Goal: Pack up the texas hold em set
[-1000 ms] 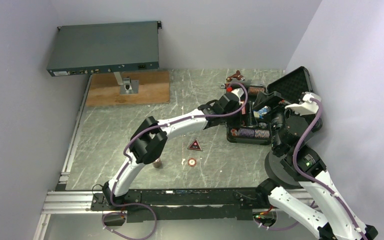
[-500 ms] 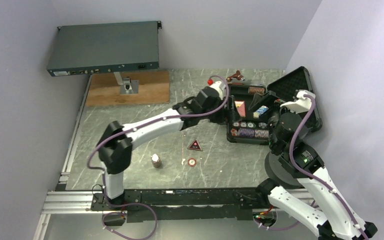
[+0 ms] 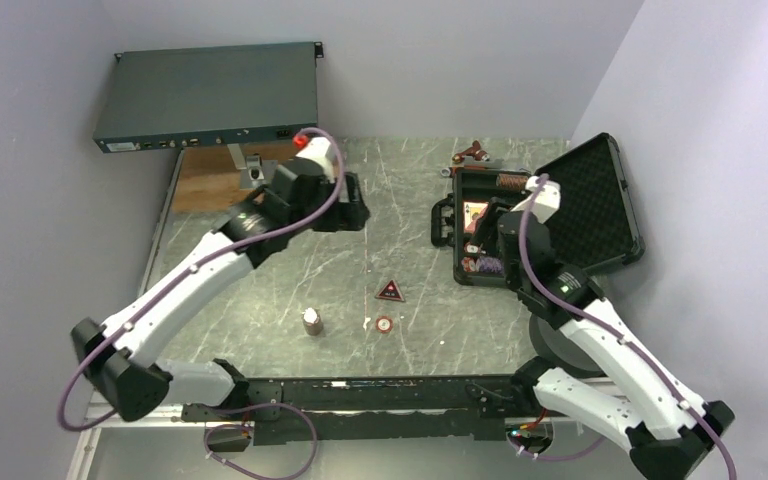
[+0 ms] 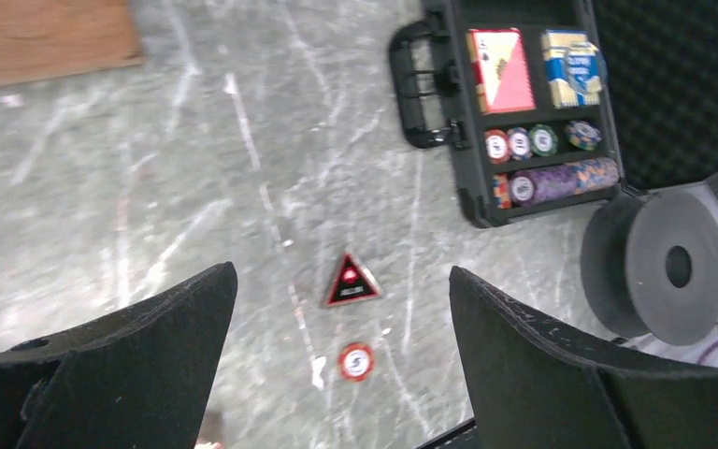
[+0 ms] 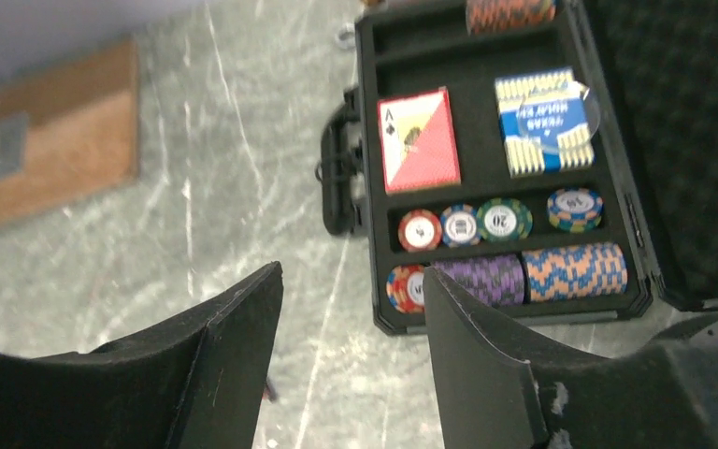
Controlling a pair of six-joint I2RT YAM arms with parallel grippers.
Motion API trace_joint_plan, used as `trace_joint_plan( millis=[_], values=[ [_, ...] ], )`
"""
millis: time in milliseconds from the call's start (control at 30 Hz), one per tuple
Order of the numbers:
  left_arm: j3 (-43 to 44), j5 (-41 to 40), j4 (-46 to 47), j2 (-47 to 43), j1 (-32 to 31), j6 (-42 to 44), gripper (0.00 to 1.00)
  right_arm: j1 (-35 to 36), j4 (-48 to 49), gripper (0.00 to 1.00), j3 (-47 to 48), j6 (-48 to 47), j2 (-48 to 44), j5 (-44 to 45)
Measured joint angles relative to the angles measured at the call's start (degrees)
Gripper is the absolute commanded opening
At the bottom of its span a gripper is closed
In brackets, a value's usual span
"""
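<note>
Grey marble table (image 3: 410, 180), case (image 3: 590, 195) open w/ chips (image 5: 486, 278); L hand (image 4: 341, 271) & R hand (image 5: 351, 271) wide, empty.

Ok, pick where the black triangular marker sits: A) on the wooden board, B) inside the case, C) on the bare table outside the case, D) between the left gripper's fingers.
C: the triangular marker lies on the table, apart from the open case.
</note>
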Motion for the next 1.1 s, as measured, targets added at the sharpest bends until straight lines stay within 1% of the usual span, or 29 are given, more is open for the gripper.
trace_joint_plan(
  millis=[167, 300, 433, 533, 800, 933, 1033, 1100],
  values=[
    [-0.48, -2.05, -7.48, -7.45, 5.44, 6.16, 0.89, 0.0, -1.66, 0.59, -1.57, -0.52, 5.27, -4.76],
    [-4.37, -6.43, -10.12, -11.89, 9.11, 10.58, 0.89, 0.0, -2.08, 0.54, -1.53, -1.77, 10.99, -8.48],
    [-10.21, -10.16, -10.58, -13.38, 13.11, 12.83, 0.89, -0.09, -2.47, 0.47, -1.05, -3.08, 16.87, -12.76],
    [-13.16, -10.86, -11.13, -12.7, 15.61, 14.14, 0.89, -0.24, -2.84, 0.47, -0.26, -3.32, 20.74, -14.91],
    [-13.94, -11.39, -10.99, -11.91, 16.13, 17.86, 0.89, -1.2, -3.8, 0.46, 1.7, -4.94, 28.44, -13.46],
    [-16.61, -11.39, -10.12, -13.79, 16.41, 18.91, 0.89, -1.64, -4.55, 0.43, 2.56, -6.27, 32.15, -12.39],
    [-16.83, -11.37, -9.97, -14.43, 16.63, 18.99, 0.88, -1.86, -5.31, 0.38, 3.87, -7.13, 34.6, -11.28],
    [-16.83, -11.37, -9.77, -14.47, 16.74, 19.08, 0.88, -1.9, -5.88, 0.37, 4.83, -7.43, 35.93, -10.36]
  ],
)
